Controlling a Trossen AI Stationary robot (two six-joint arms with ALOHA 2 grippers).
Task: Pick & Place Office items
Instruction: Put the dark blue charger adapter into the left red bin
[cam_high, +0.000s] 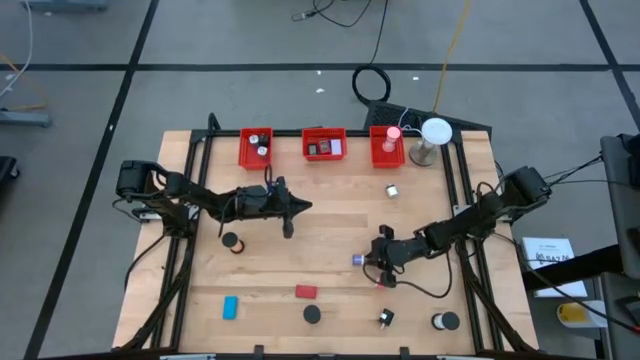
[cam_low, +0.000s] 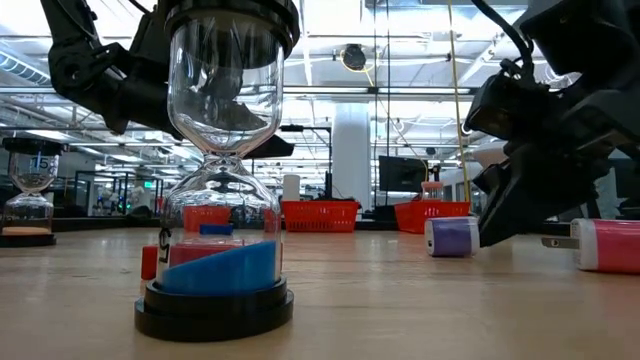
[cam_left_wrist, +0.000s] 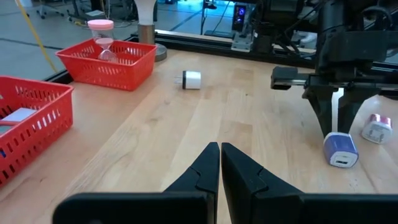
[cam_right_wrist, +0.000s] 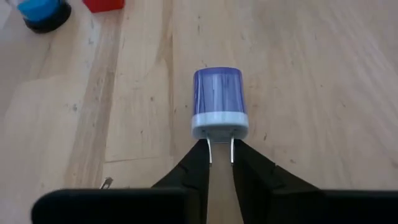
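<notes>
Closing in on the purple plug adapter, the right gripper has its fingers pressed against the two metal prongs, the adapter's body lying on the table just ahead of the fingertips. That reads as a pinch on the prongs alone, a thin and slippery hold, so the sound move here looks like a slow, straight lift, keeping the wrist level so the heavier body does not swing or slide off. If the prongs start to slip, better to set it back down, push further forward and take the body itself. The left wrist view shows the same adapter resting on the table at the right gripper's tips, with a pink-and-white adapter just beside it, close enough that a sideways drift could knock it. From this hand the three red bins lie well off across the board, so the carry will be long. The left gripper waits further over, fingers together and holding nothing.
</notes>
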